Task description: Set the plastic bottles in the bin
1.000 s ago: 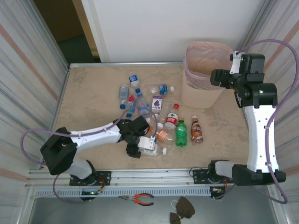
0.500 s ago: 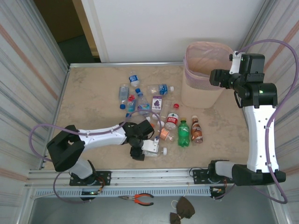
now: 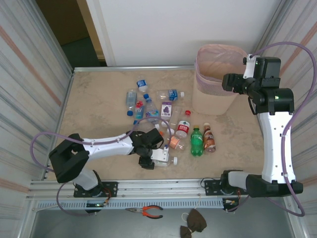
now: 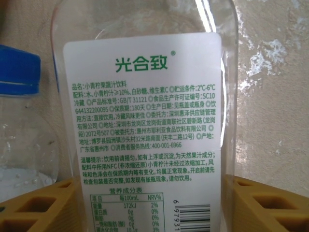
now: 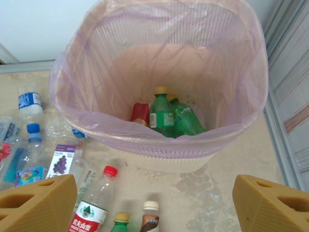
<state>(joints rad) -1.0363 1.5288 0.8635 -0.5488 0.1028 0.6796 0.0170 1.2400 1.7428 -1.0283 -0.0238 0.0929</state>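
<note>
In the left wrist view, a clear bottle (image 4: 145, 19) carries a white label (image 4: 143, 135) headed in large green characters 光合致, with a small ® beside them. Beneath run lines of small green Chinese print. The first gives 品名 as 小青柠果蔬汁饮料, and lower down stands the phone number 400-001-6966. At the bottom of the frame a table headed 营养成分表 lists 每100mL and NRV%, with 172kJ and 2% in its first row. Barcode digits 6 97931 run along the label's lower right. At the lower left of the right wrist view, a red-capped bottle (image 5: 96, 193) wears a red label (image 5: 86, 216) with white characters — apparently 农夫山泉. The other labels there are too small to read.
</note>
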